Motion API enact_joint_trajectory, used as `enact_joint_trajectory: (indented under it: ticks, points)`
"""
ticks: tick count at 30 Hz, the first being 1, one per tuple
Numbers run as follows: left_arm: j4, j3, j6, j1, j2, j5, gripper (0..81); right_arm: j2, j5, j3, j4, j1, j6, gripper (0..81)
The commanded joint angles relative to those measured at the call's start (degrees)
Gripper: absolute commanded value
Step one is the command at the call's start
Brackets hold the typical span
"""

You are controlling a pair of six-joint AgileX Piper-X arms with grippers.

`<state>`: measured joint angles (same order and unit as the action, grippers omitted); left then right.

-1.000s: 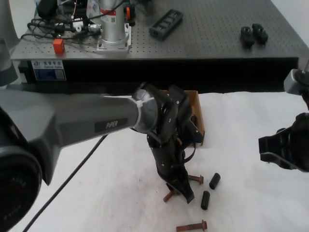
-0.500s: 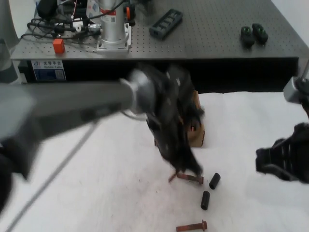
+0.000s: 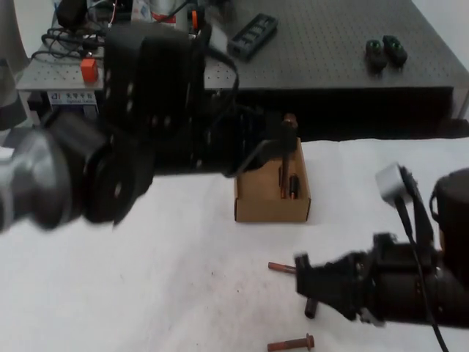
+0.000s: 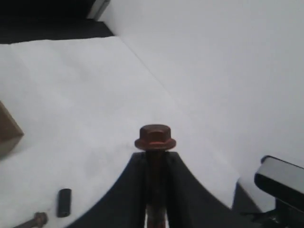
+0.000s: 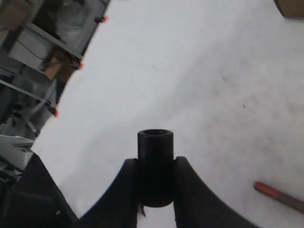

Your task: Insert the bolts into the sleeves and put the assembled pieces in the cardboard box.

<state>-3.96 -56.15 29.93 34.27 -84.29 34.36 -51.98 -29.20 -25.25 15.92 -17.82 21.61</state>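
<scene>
My left gripper (image 4: 155,161) is shut on a rusty bolt (image 4: 155,137), whose hexagonal head sticks out past the fingertips. In the high view that bolt (image 3: 289,130) is held upright above the cardboard box (image 3: 270,198). The right gripper (image 5: 155,183) is shut on a black sleeve (image 5: 155,152), open bore facing outward. It hovers low over the white cloth in front of the box, right gripper (image 3: 302,267). Dark assembled pieces (image 3: 291,183) lie inside the box. Two loose bolts (image 3: 281,268) (image 3: 291,342) and two loose sleeves (image 3: 311,308) lie on the cloth.
Behind the cloth stands a perforated metal bench (image 3: 330,51) with a post, cables, a black tray (image 3: 251,35) and two small black parts (image 3: 385,51). The left arm's bulky body (image 3: 110,161) covers the left of the cloth. White cloth lies open left of the box.
The left arm rose from the cloth with a bolt and swung back over the box. The right arm moved left, over the spot where the loose sleeves lay.
</scene>
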Motion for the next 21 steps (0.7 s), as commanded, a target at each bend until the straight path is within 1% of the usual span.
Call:
enact_joint_trajectory:
  ticks: [1, 5, 14, 21]
  points:
    - [-11.05, 5.71, 8.39, 0.17, 3.52, 3.0, 0.6, -3.99, -0.99, -0.31, -19.41, -3.68, 6.94, 2.8]
    - [-11.57, 6.64, 8.68, 0.17, 4.13, 3.55, 0.6, -6.33, -0.99, -0.31, -25.24, -3.68, 9.43, 2.8]
    - [-11.57, 6.64, 8.68, 0.17, 4.13, 3.87, 0.6, -6.84, -0.99, -0.31, -30.18, -3.68, 9.42, 2.8]
    - [-11.57, 6.64, 8.68, 0.39, 4.13, 6.79, 0.6, -6.84, 3.73, -0.31, -31.71, -3.68, 9.7, 2.8]
